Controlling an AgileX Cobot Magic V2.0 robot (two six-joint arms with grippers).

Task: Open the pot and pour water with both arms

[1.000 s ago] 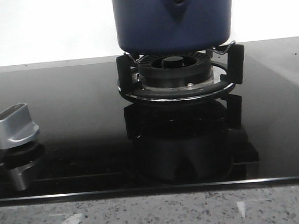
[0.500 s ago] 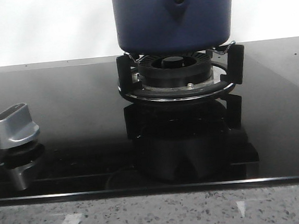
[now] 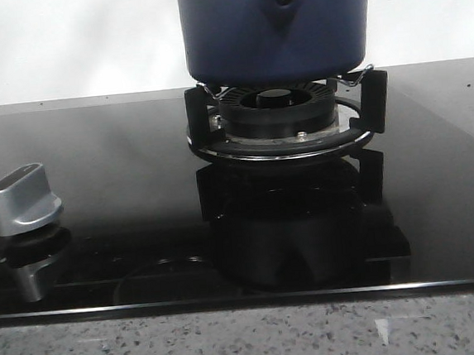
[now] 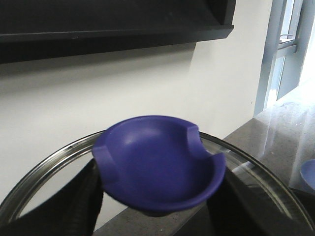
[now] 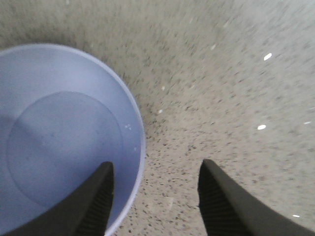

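The pot [image 3: 273, 25] sits on the burner [image 3: 278, 116]; the left gripper [image 4: 152, 196] clamps the lid knob [image 4: 160, 162]; the right gripper [image 5: 155, 196] gapes empty beside a pale bowl [image 5: 59, 132].

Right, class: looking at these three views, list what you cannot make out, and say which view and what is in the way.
- Front view: the pot's rim and top are cut off by the upper edge.
- Front view: neither arm shows.
- Left wrist view: the blue knob and glass lid hide the left tool's grip.
- Right wrist view: the blue bowl is cut off, but it can be seen to be empty.
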